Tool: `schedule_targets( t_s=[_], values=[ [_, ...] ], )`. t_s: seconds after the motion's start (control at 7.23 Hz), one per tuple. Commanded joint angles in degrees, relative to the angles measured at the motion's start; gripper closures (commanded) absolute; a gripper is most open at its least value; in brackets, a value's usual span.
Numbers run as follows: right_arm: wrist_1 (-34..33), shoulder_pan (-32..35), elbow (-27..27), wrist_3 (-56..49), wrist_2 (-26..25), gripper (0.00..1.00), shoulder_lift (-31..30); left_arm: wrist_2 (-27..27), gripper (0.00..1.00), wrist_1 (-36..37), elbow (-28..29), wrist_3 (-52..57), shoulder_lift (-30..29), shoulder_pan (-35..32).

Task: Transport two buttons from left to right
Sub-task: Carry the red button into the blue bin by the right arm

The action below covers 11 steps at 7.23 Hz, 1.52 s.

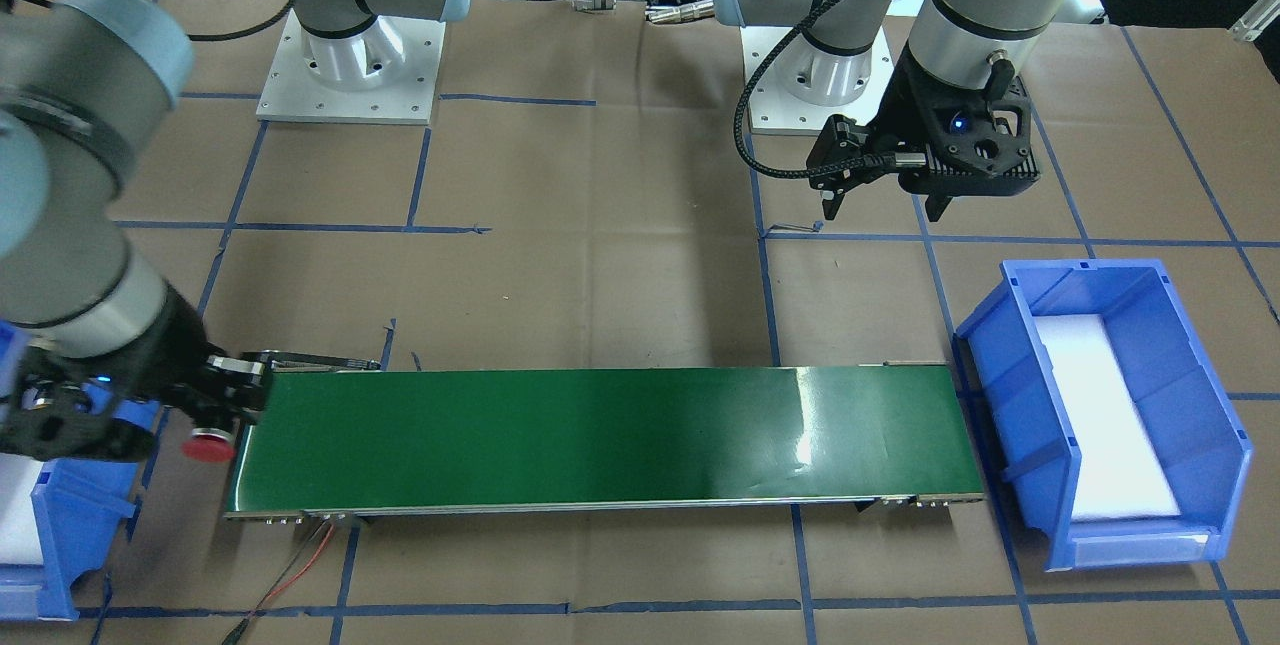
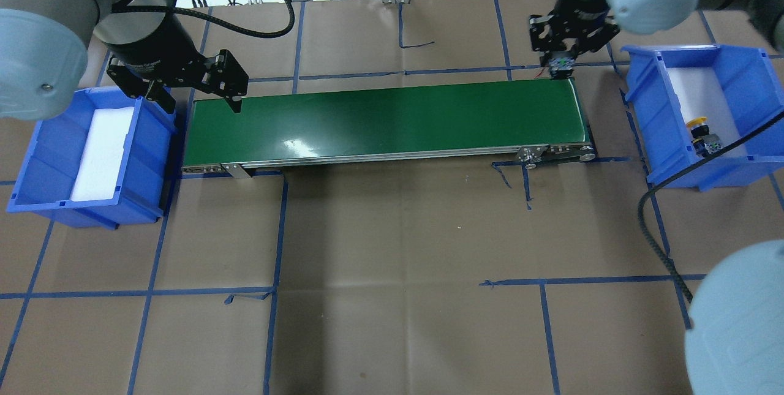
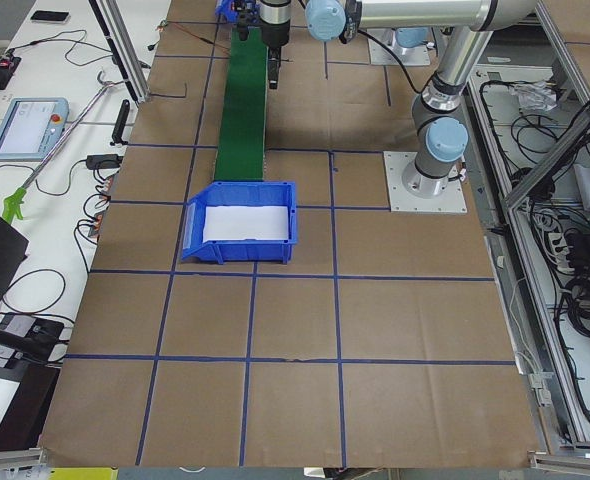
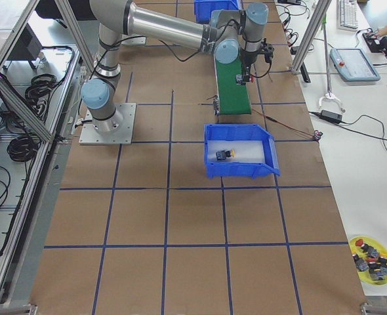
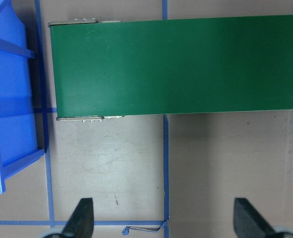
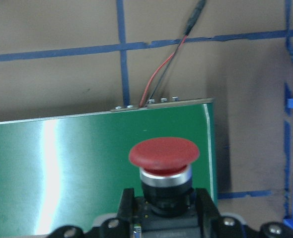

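Observation:
My right gripper [image 2: 560, 64] is shut on the red button [image 6: 164, 154] and holds it over the right end of the green conveyor belt [image 2: 386, 119]. The red cap also shows in the front view [image 1: 208, 447], just past the belt's end. The yellow button [image 2: 698, 128] lies on its side in the right blue bin [image 2: 643, 113] and also shows in the right side view [image 4: 223, 155]. My left gripper [image 2: 198, 101] is open and empty above the belt's left end, beside the left blue bin [image 2: 37, 156]. In the left wrist view its fingertips [image 5: 82, 218] stand wide apart.
The left bin holds only a white foam liner [image 2: 104, 150]. A red-and-black wire [image 6: 161, 69] runs off the belt's right end. A yellow dish [image 4: 370, 257] with several spare buttons sits on the side table. Blue tape lines cross the brown table cover.

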Motion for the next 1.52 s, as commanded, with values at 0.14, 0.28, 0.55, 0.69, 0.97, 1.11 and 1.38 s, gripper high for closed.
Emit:
schedule_targets(
  t_s=[0.14,0.28,0.55,0.69,0.97,1.11,1.38],
  values=[
    [5.19,-17.63,-5.06,-24.39,0.11,0.96,0.46,0.0,0.0,0.0,0.0,0.0,-0.03,0.0],
    [4.31,-20.99,-5.06,-28.02,0.2,0.96,2.9,0.0,0.0,0.0,0.0,0.0,0.06,0.0],
    [-3.57,-21.55,-4.88,-35.3,-2.41,0.96,8.27,0.0,0.0,0.0,0.0,0.0,0.06,0.0],
    [-4.39,-21.55,-2.97,-35.35,-2.52,0.96,9.33,0.0,0.0,0.0,0.0,0.0,0.06,0.0],
    [-12.09,-20.94,3.26,-32.64,-2.43,0.96,9.26,0.0,0.0,0.0,0.0,0.0,0.14,0.0],
    [-13.53,-20.94,4.25,-31.84,-1.82,0.96,9.87,0.0,0.0,0.0,0.0,-0.09,0.06,0.0],
    [-17.31,-20.85,4.17,-31.75,-1.64,0.96,12.49,0.0,0.0,0.0,0.0,0.0,0.06,0.0]
  ],
)
